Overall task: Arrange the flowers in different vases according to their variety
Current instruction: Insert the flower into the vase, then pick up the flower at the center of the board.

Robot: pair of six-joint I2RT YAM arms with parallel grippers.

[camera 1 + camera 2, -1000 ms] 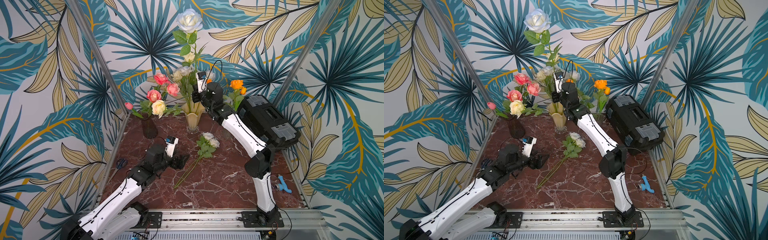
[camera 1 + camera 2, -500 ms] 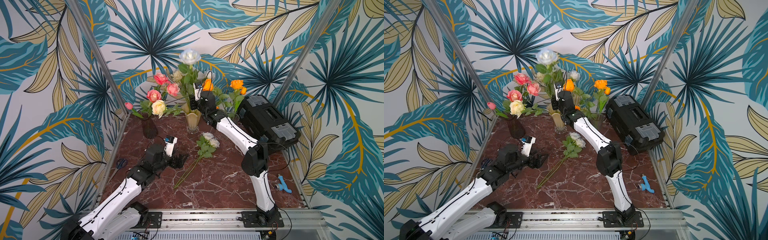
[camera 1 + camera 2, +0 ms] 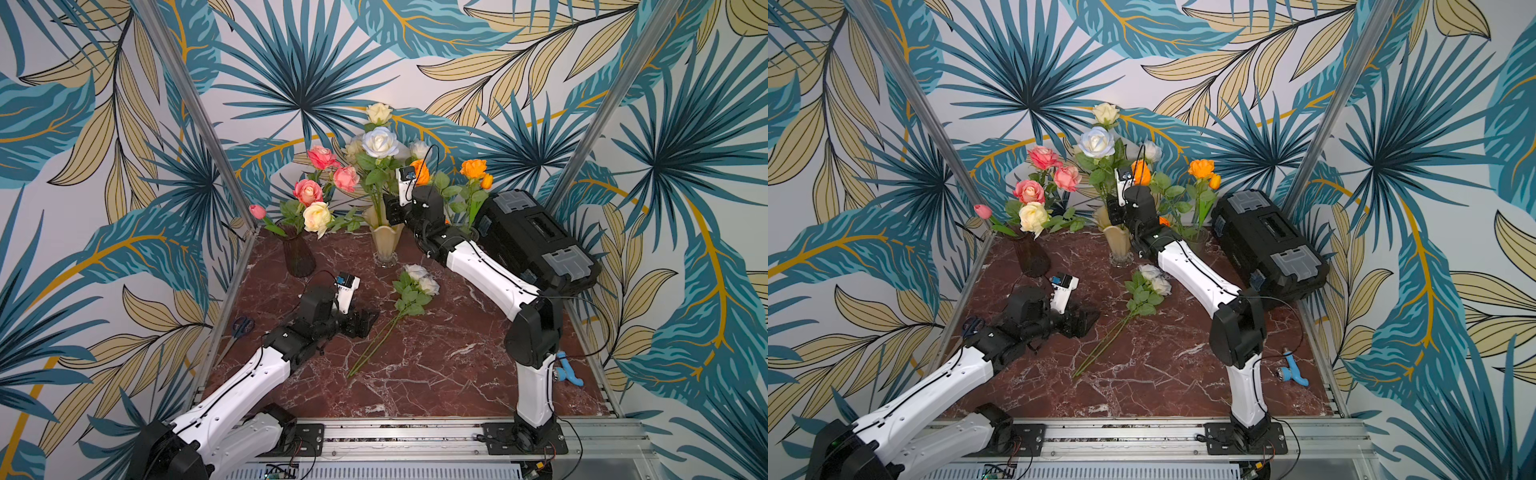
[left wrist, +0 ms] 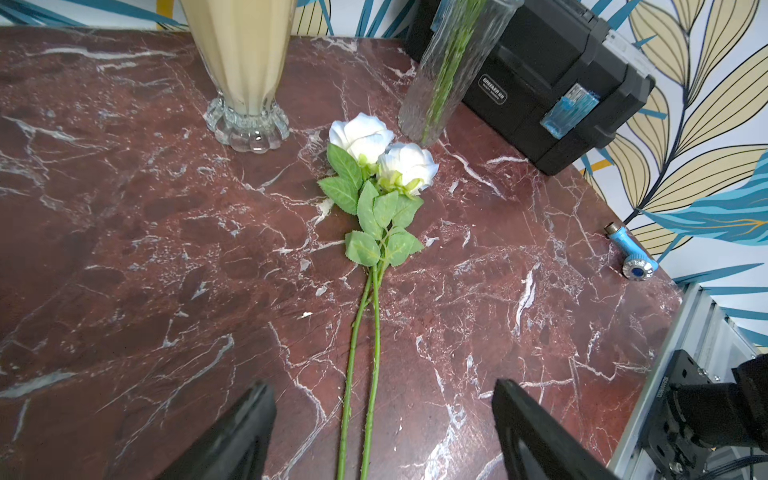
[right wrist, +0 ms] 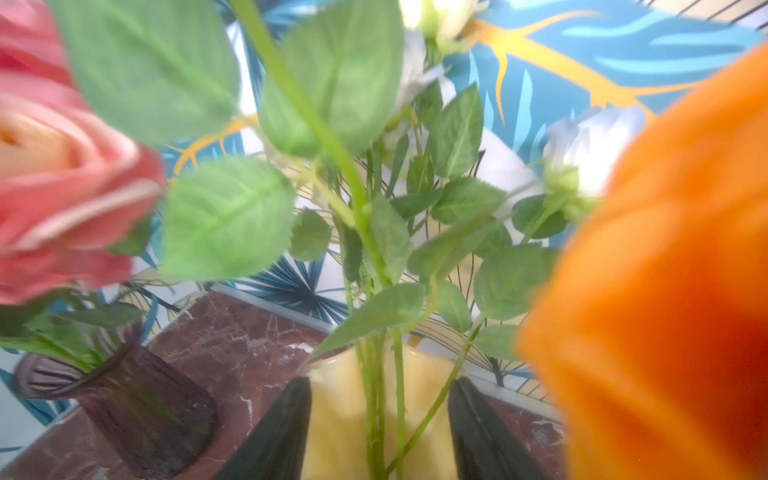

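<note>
On the left, the dark purple ribbed glass vase (image 3: 298,257) holds the pink roses (image 3: 308,192). Near it, low over the red marble worktop (image 3: 436,353), the left pincer (image 4: 380,385) has its two fingers wide apart and nothing in them. Two white roses with long green stems (image 4: 382,153) lie flat on the worktop in front of it, and their stems point into the gap. Behind them stands the cream-yellow ruffled vase (image 3: 386,243), full of white flowers. The right pincer (image 5: 380,382) is at its rim with its fingers apart, and green stems pass between them without being squeezed. Further right, orange roses (image 3: 473,168) stand in the clear glass vase (image 4: 449,62). This looks like the white-flower step. Next, the left pincer should likely go down, shut on the stems and lift them to the cream vase.
</note>
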